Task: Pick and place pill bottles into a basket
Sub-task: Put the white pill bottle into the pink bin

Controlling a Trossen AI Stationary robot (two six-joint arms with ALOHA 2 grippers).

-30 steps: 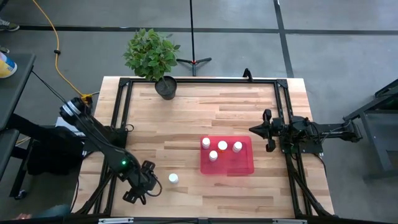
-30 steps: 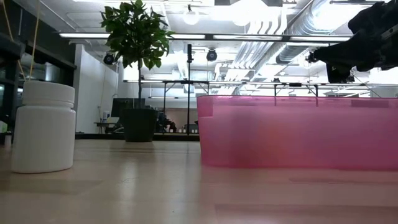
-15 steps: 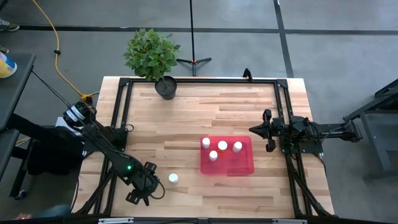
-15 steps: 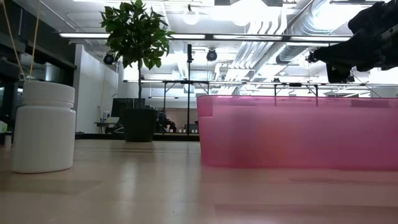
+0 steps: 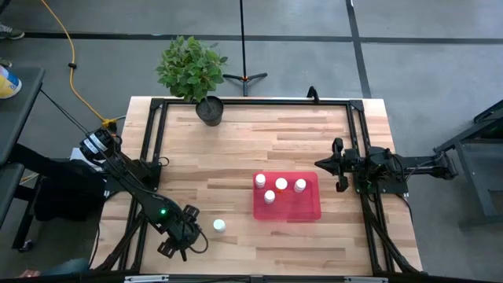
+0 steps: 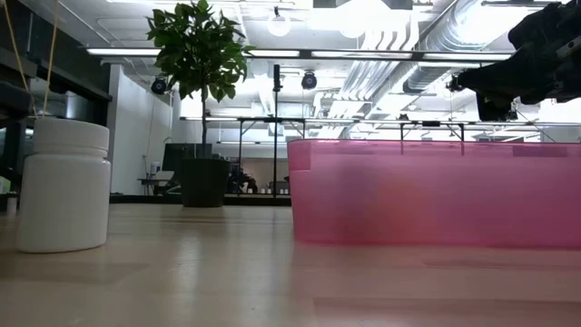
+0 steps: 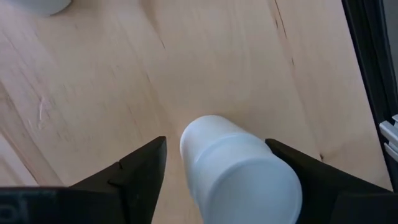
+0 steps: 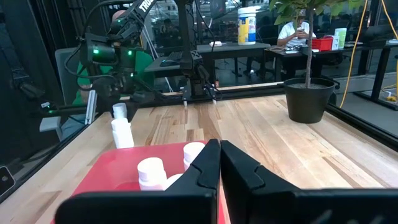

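Two fingers of the left gripper (image 7: 214, 180) spread wide, a standing pill bottle (image 7: 239, 171) between them, bench near-left | right gripper (image 8: 219, 163) fingers pressed together | basket (image 5: 288, 196) right of centre | no readable writing.

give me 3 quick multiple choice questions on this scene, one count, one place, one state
1. How many bottles are in the tray?
A two
B four
C six

2. Where is the loose bottle in the high view?
A between left gripper and tray
B beside the plant pot
C under the right gripper

3. How is the right gripper?
A open
B shut on a bottle
C shut, empty

Answers:
1 B: four white caps stand in the tray.
2 A: the loose bottle stands between the left gripper and the tray.
3 C: the right gripper has its fingers together, holding nothing.
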